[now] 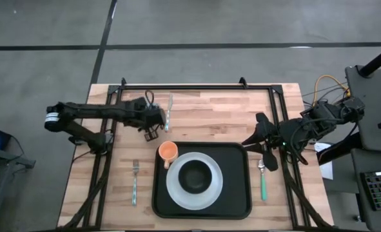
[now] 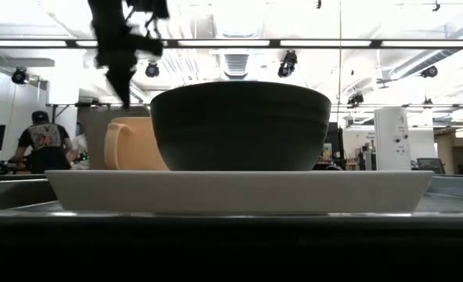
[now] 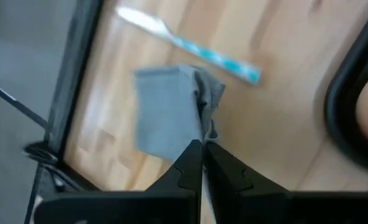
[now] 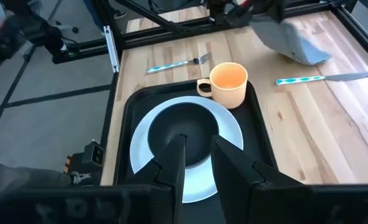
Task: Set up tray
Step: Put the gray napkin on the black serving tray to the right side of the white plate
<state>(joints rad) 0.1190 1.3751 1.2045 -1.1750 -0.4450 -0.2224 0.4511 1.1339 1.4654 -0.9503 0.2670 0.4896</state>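
Two arms share the wooden desk with us. Our left tool hangs above the desk's far left part, its fingers pressed together on a grey napkin that dangles from the tips, lifted off the wood. Just past the napkin we see a knife with a teal handle lying on the desk, near the far edge.

We find the black tray at the near middle of the desk. On it sits a white plate carrying a dark bowl, and an orange cup stands in the tray's far left corner, touching the plate's rim. From table height the cup shows behind the bowl.

A fork lies on the wood to the left of the tray, and a spoon with a green handle lies to its right.

Our right tool waits over the desk's right side, just beyond the tray's right edge, fingers a little apart and holding nothing.

A person stands far back in the room.
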